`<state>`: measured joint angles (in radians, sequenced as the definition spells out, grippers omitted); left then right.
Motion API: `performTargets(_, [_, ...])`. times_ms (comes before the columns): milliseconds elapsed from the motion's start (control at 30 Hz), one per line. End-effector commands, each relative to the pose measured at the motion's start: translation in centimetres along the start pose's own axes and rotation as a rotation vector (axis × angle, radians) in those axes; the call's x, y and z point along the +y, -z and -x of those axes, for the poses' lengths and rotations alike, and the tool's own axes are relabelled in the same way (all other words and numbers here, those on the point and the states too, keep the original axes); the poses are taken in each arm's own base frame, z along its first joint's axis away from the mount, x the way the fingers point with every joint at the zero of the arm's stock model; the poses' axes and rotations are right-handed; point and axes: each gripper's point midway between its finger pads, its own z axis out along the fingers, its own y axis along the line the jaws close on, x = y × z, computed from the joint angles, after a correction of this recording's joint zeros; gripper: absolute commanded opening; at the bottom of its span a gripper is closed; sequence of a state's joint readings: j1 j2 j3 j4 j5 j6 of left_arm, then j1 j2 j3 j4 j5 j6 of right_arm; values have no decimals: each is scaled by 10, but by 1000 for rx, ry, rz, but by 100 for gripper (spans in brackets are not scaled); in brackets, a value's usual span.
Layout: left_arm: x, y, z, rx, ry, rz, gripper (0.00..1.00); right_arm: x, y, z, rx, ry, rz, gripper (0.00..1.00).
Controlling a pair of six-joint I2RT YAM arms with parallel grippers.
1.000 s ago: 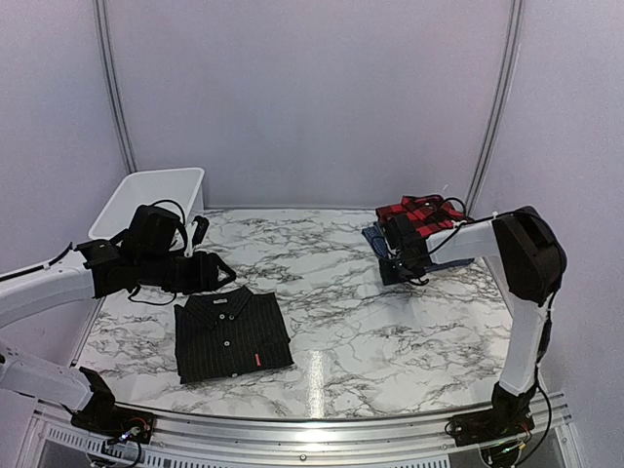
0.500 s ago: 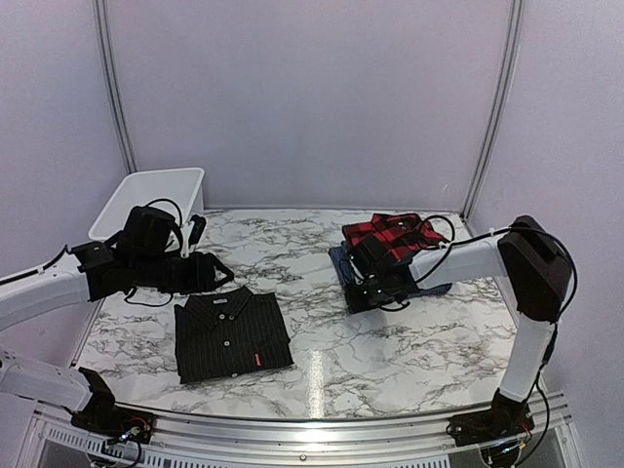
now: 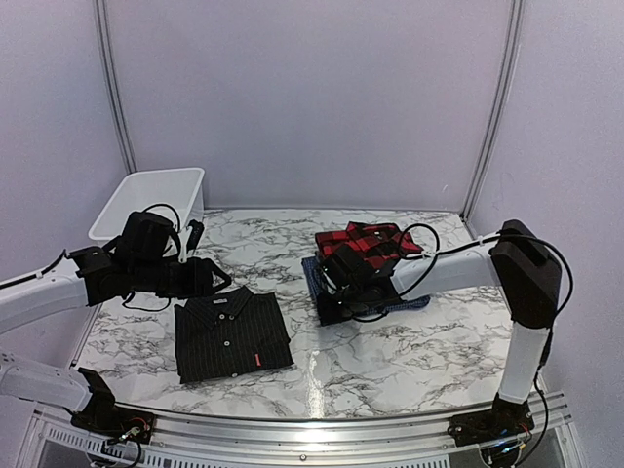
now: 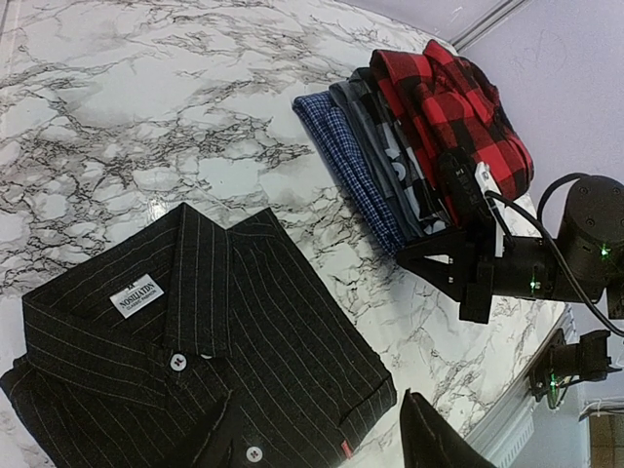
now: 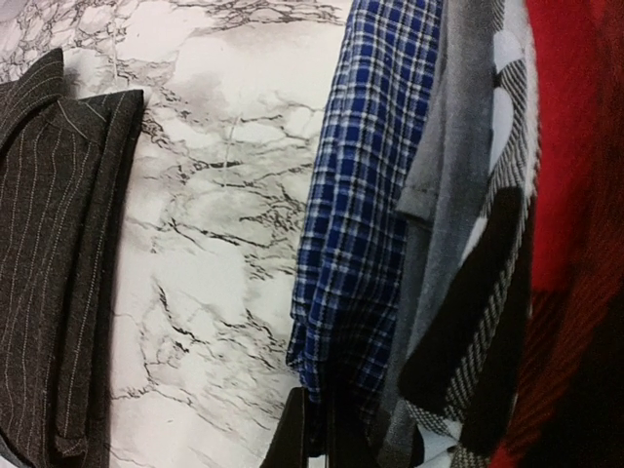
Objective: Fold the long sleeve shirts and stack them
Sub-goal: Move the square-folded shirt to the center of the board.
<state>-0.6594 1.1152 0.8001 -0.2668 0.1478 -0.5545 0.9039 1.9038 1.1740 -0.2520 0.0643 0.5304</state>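
Observation:
A black pinstriped long sleeve shirt (image 3: 232, 334) (image 4: 195, 361) lies folded at the front left, collar away from the arms. My left gripper (image 3: 216, 276) hovers open just behind its collar, holding nothing; both fingertips show in the left wrist view. Mid-table sits a stack of folded shirts: red-and-black plaid (image 3: 363, 242) (image 4: 453, 107) (image 5: 575, 195) on top, greyish (image 4: 385, 136) (image 5: 439, 195) in the middle, blue checked (image 3: 314, 278) (image 4: 346, 156) (image 5: 366, 195) at the bottom. My right gripper (image 3: 341, 294) (image 5: 327, 439) is shut on the blue checked shirt's near edge.
A white plastic bin (image 3: 151, 200) stands at the back left, behind my left arm. The marble table (image 3: 409, 341) ends at a metal rail along the front. Cables loop over the right arm beside the stack.
My right gripper has dragged the whole stack from the back right leftward to mid-table, toward the black shirt. The left arm has barely shifted.

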Motion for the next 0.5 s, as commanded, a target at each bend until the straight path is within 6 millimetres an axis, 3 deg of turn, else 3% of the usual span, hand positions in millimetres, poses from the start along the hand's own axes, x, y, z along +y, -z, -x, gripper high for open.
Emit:
performTargets(0, [2, 3, -1, -11, 1, 6, 58, 35, -2, 13, -9, -4, 115, 0])
performTargets(267, [7, -2, -6, 1, 12, 16, 59, 43, 4, 20, -30, 30, 151, 0])
performTargets(467, [20, 2, -18, 4, 41, 55, 60, 56, 25, 22, -49, 88, 208, 29])
